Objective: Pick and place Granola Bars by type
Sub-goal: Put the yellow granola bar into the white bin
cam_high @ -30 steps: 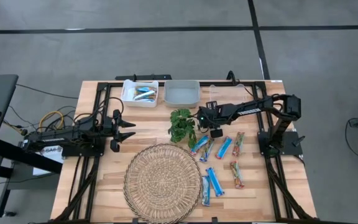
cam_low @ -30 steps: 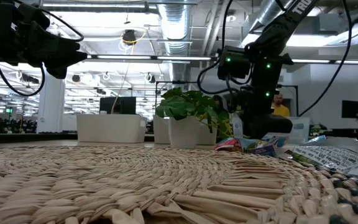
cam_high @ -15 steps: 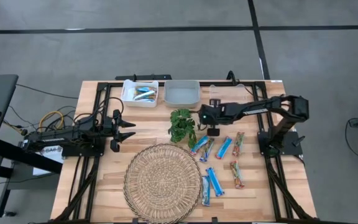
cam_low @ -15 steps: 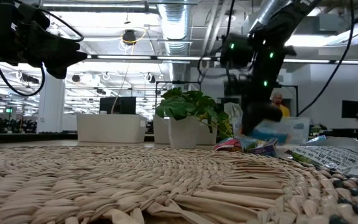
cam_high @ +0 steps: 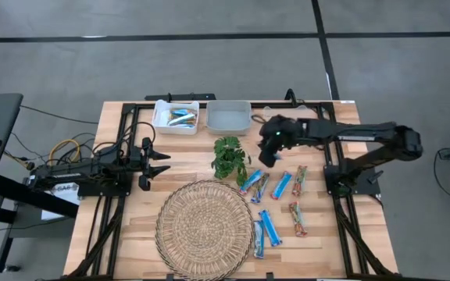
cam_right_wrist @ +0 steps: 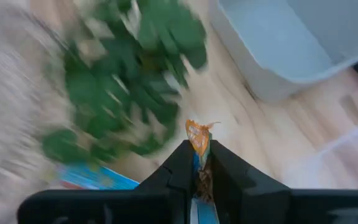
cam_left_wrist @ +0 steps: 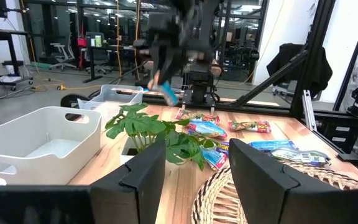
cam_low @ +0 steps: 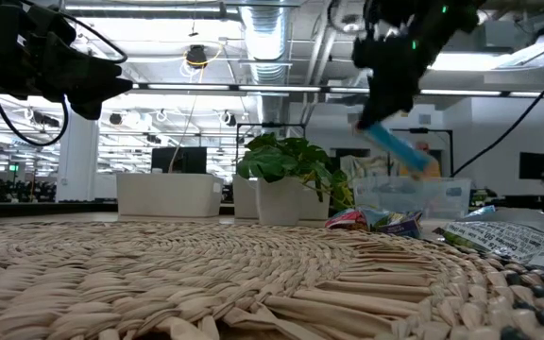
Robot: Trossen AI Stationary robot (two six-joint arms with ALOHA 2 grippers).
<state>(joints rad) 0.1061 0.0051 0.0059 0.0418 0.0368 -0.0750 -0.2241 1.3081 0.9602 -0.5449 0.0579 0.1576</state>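
Note:
My right gripper [cam_high: 270,150] is shut on a blue-wrapped granola bar [cam_low: 397,151] and hangs in the air between the plant and the row of bars. Several more bars lie flat on the table: blue ones [cam_high: 281,185], [cam_high: 269,226] and reddish ones [cam_high: 300,179], [cam_high: 297,218]. The white bin [cam_high: 176,117] at the far edge holds a few bars. My left gripper [cam_high: 158,162] waits open over the table's left side, touching nothing. My right gripper pinches the blue bar between its two fingers [cam_right_wrist: 180,163], coming from above and pointing down. The bar's crimped end [cam_right_wrist: 197,135] sticks out past the fingertips. The bar is lifted clear and hangs tilted below the fingers [cam_low: 385,94].
A small potted plant [cam_high: 228,156] stands just left of my right gripper. A round woven mat [cam_high: 204,228] lies at the near middle. An empty grey bin [cam_high: 230,115] sits beside the white one. A black frame runs along the table's edges.
My right gripper has risen from the table with the blue bar shut between its fingers and has drifted a little toward the far edge. The bar, low beside the other bars a second ago, now hangs clear above them, tilted. The right arm has stretched out.

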